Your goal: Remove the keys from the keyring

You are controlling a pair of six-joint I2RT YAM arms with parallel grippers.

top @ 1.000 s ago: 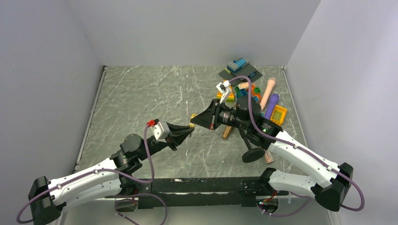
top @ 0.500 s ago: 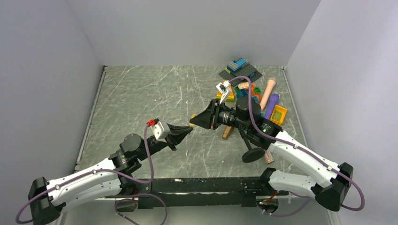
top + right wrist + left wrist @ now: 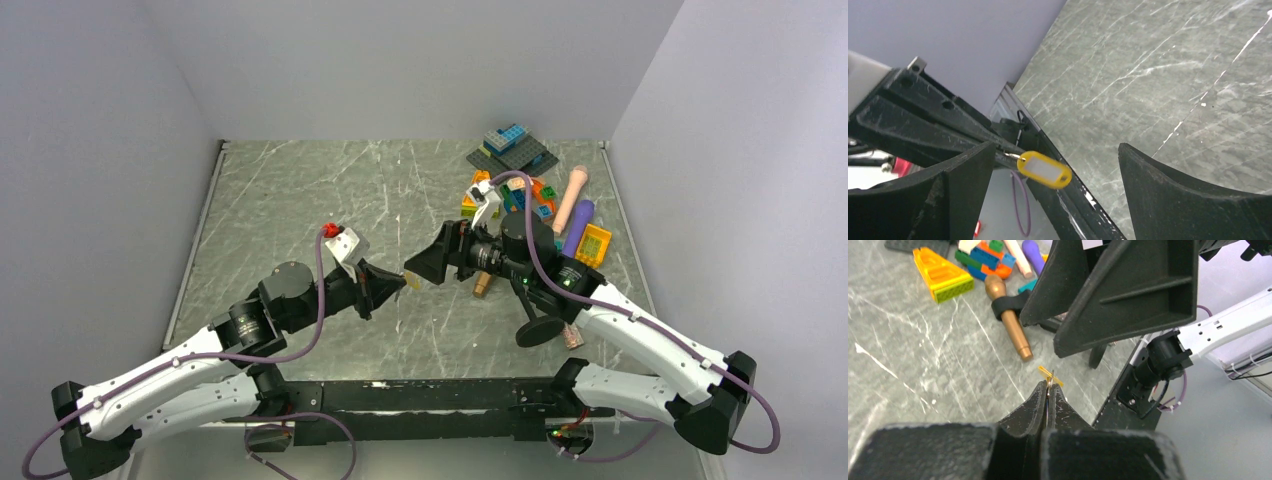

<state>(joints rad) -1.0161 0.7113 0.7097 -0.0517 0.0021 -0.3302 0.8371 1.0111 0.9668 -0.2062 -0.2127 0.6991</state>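
Above the table, top view: the left gripper and right gripper met tip to tip over bare marble, well apart from the toy pile. A yellow key tag showed between them; the keyring was too small to make out here.

Left wrist view: the left jaws were pressed together on a thin grey sliver, the keyring, with the tag jutting just past the tips. The right gripper's black fingers loomed just beyond it.

Right wrist view: the right fingers stood spread wide and held nothing. The tag lay in the gap between them, joined by the wire loop to the left fingertips.

Judgement: the step in hand was to take the tag. It would go best if the right jaws closed on the tag's flat faces, close to its eyelet. They should then work it round the wire's coil rather than pull straight. Meanwhile the left pinch should hold firm so the ring cannot twist out.
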